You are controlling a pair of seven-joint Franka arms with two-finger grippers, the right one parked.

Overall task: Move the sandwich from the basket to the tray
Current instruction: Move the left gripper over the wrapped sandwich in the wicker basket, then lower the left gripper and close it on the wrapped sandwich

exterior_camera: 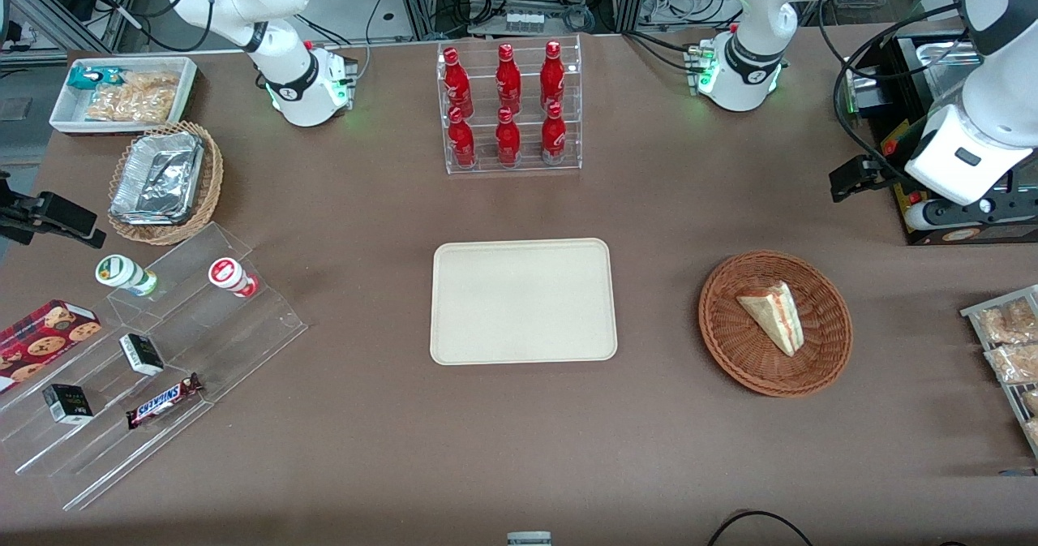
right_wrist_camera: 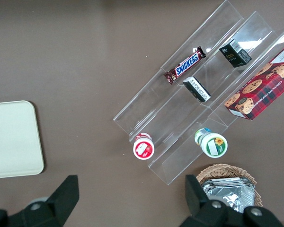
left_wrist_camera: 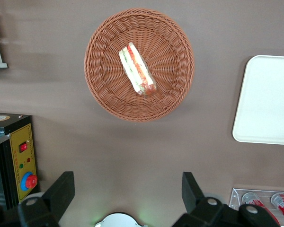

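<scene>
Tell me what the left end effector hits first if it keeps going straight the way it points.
Probably bare table. The left end effector, open, points down at the brown surface just short of the basket holding the sandwich. Depth is hard to judge, so the basket rim is possible.

"SNICKERS" on candy bar wrapper, lying on clear acrylic stepped stand.

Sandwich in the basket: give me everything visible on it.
The sandwich is a small triangular wedge of pale bread, with red-orange and green filling showing along its cut edge. It lies alone near the middle of the round reddish-brown wicker basket, resting on the woven floor, apparently intact. Nothing else touches it. The cream tray beside the basket holds nothing. The gripper hovers well above the table, fingers open, not touching the sandwich.
</scene>
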